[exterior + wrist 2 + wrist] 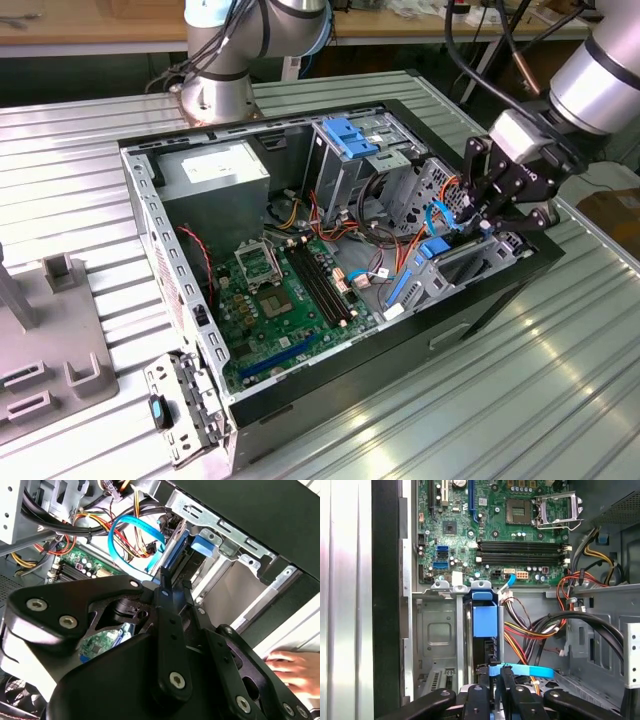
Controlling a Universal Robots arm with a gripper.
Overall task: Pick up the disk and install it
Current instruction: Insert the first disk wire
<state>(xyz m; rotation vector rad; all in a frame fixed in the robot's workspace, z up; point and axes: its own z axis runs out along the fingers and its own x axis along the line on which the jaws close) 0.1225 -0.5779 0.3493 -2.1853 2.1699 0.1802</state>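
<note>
The disk point(484, 622) stands on edge in the drive bay point(437, 630) at the case's point(300, 400) front corner, blue frame uppermost. The pincer point(496, 680) is pressed together on its end (pickup done, seating seemingly incomplete). A hand point(295, 670) rests outside.

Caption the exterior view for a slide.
Robot gripper lowered at the drive bay of an open computer case, beside a blue cable.

Disk point(485, 621), blue-framed, on edge in bay
</note>
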